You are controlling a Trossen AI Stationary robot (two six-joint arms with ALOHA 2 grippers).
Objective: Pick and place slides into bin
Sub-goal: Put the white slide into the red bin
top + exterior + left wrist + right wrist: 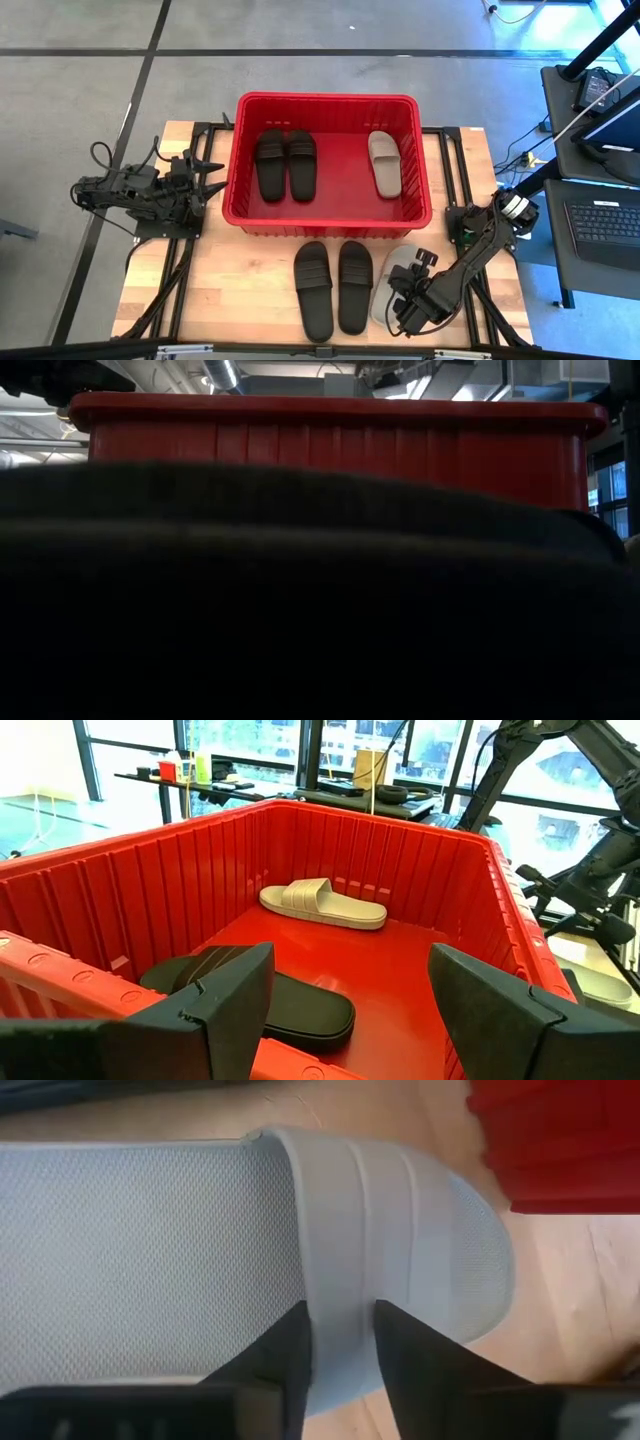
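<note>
i have the right gripper [340, 1335] closing on the beige slide's [300, 1250] strap, near right of the bin [330, 225]; left gripper [350, 1010] waits spread apart at its left rim.

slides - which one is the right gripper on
The beige slide on the table, beside the two black slides outside the bin; the right gripper sits at its strap. The other beige slide lies in the bin.

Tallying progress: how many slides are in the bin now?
3: two black slides side by side at the left of the red bin, one beige slide at its right. None seems hidden.
</note>
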